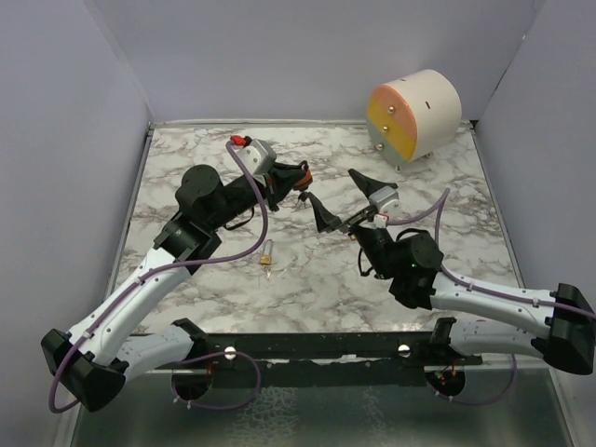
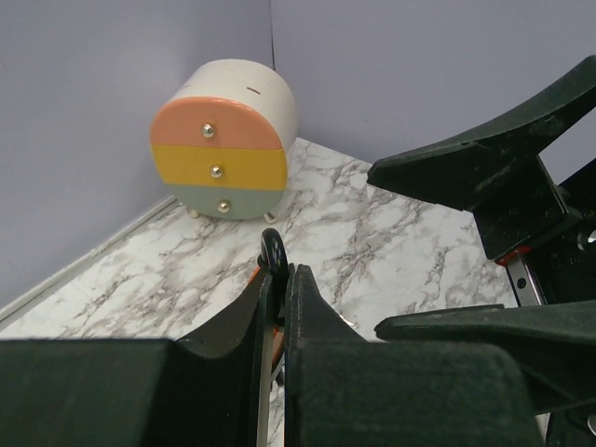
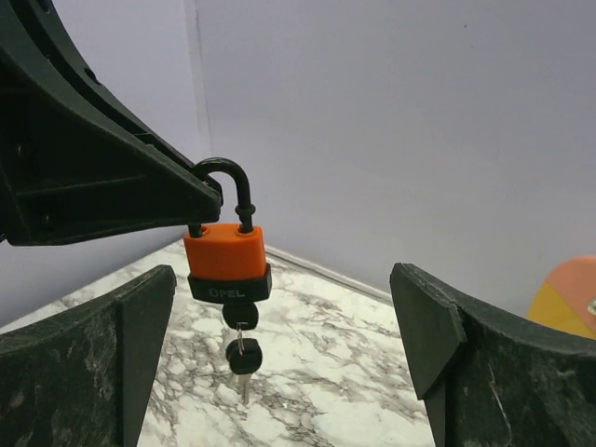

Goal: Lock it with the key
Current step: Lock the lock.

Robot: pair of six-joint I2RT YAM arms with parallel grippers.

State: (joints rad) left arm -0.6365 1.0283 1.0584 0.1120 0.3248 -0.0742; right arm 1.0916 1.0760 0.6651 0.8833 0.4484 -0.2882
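1. The left end effector [image 2: 279, 279] is pressed together on the shackle [image 3: 230, 179] of the orange padlock [image 3: 228, 265]. It holds the padlock above the worktop [image 1: 447, 233], so the key [image 3: 243, 356] hangs free below it.
2. The right end effector [image 1: 340, 194] is spread wide, facing the padlock without touching it, probably to reach the key.
3. The marbled worktop is enclosed by plain lilac walls [image 1: 279, 56]. A round drawer chest [image 1: 414, 114] stands in the far right corner.

One orange plastic-cased padlock with a black shackle [image 3: 228, 265]. Two black-headed metal keys [image 3: 244, 356]. One cream cylindrical drawer chest [image 1: 438, 98] with three drawer fronts: one peach drawer front [image 2: 216, 116], one yellow drawer front [image 2: 242, 169] and one grey-green drawer front [image 2: 200, 200] — and three small metal knobs [image 2: 208, 130], one on each. One small brass-coloured item [image 1: 267, 255] — too small to tell its kind. Two white-and-black robot arms [image 1: 140, 298].
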